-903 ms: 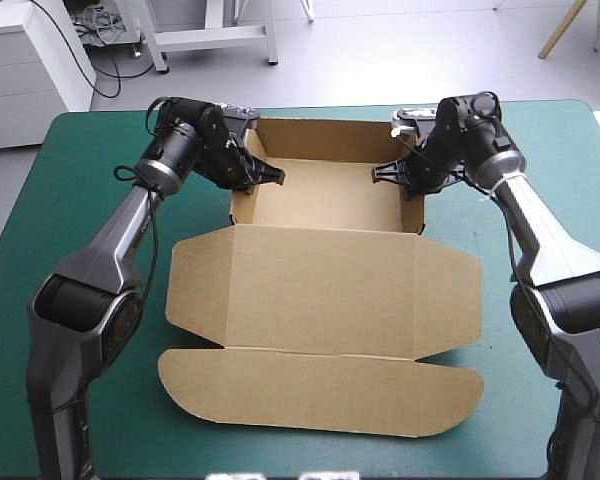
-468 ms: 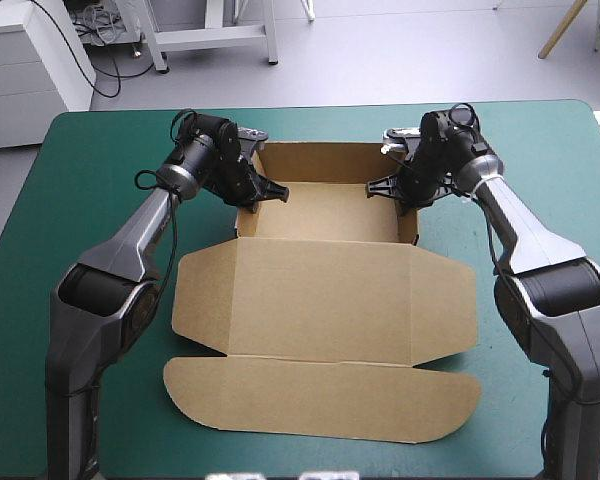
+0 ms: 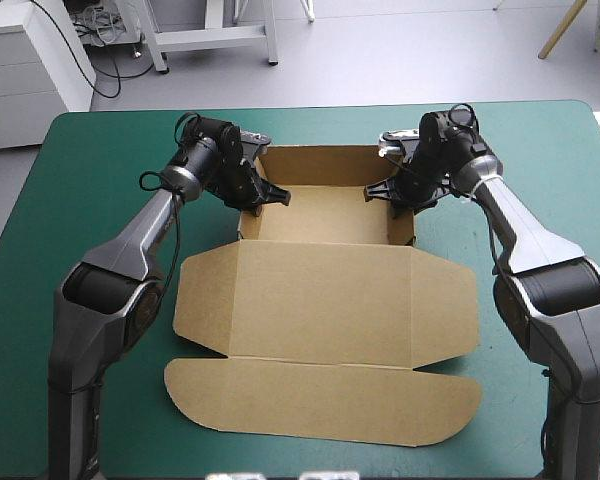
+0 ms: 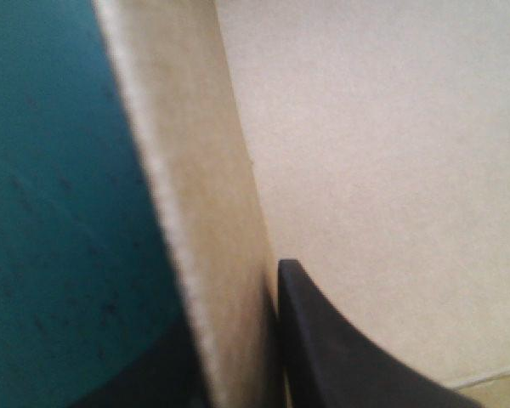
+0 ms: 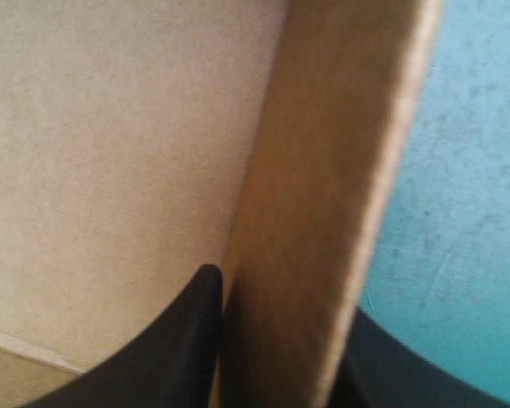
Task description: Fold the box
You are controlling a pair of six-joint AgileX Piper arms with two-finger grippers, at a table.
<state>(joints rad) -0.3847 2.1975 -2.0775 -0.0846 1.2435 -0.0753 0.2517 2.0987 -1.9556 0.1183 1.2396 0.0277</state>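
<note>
The brown box (image 3: 320, 300) lies mid-table, with its tray walls raised at the far end and the lid and flaps flat toward the near edge. My left gripper (image 3: 267, 194) is opening around the tray's left wall (image 3: 244, 215). Close up, that wall (image 4: 204, 221) stands between the left gripper's (image 4: 255, 340) fingers (image 4: 340, 357), with only the inner one showing clearly. My right gripper (image 3: 383, 188) is open around the tray's right wall (image 3: 404, 215). In the right wrist view the wall (image 5: 323, 187) rises between the right gripper's (image 5: 280, 340) fingers (image 5: 170, 348).
The teal-green cover (image 3: 70, 220) lies bare to the left and right of the box. The rounded lid flap (image 3: 320, 400) reaches close to the table's near edge. The tray's back wall (image 3: 325, 160) stands near the far edge.
Both grippers have moved inward and slightly toward the near side, taking the side walls with them. The tray is narrower and the whole sheet has shifted a little.
</note>
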